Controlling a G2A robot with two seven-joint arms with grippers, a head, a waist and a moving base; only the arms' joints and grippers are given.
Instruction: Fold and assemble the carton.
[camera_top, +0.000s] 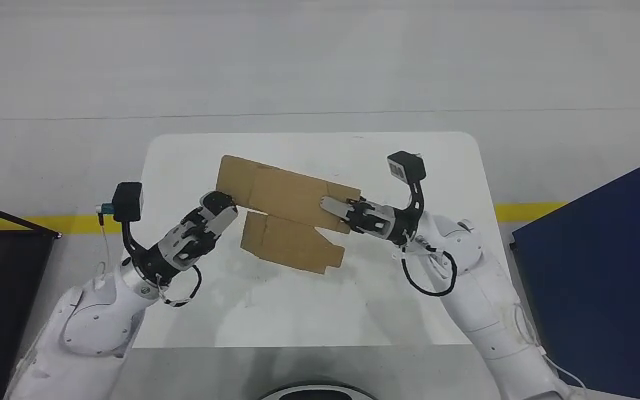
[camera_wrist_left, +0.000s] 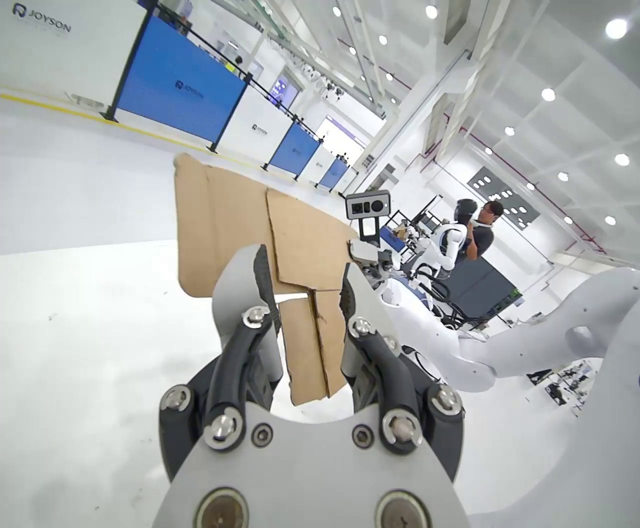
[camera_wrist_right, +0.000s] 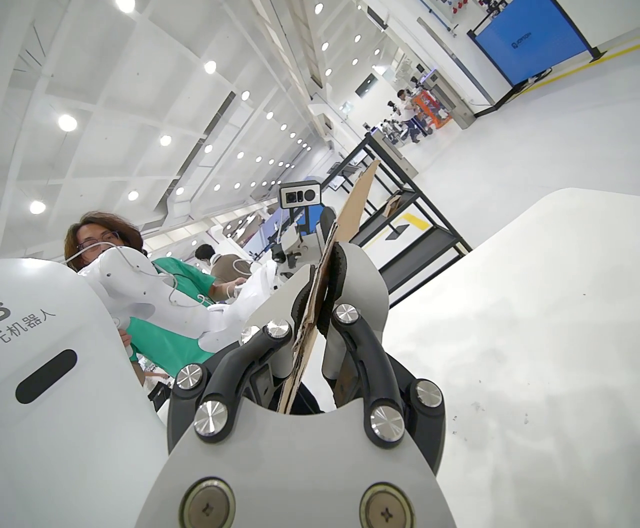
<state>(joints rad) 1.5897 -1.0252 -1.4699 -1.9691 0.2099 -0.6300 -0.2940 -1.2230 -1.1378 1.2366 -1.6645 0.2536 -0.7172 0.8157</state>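
A flattened brown carton (camera_top: 290, 195) hangs tilted above the white table (camera_top: 400, 300), spanning the space between both arms. My right gripper (camera_top: 335, 207) holds its right edge. In the right wrist view that gripper (camera_wrist_right: 325, 280) is shut on the carton (camera_wrist_right: 350, 210), which runs edge-on between the pads. My left gripper (camera_top: 218, 208) is at the carton's left end. In the left wrist view it (camera_wrist_left: 305, 270) stands open, with a narrow flap of the carton (camera_wrist_left: 225, 235) lying face-on between the spread fingers (camera_wrist_left: 260, 280). The lower panel hangs below the grasp.
The bare tabletop (camera_wrist_left: 100, 325) lies under the carton on all sides. A blue barrier (camera_top: 590, 260) stands off the table's right side, and a dark stand (camera_top: 20, 250) off its left.
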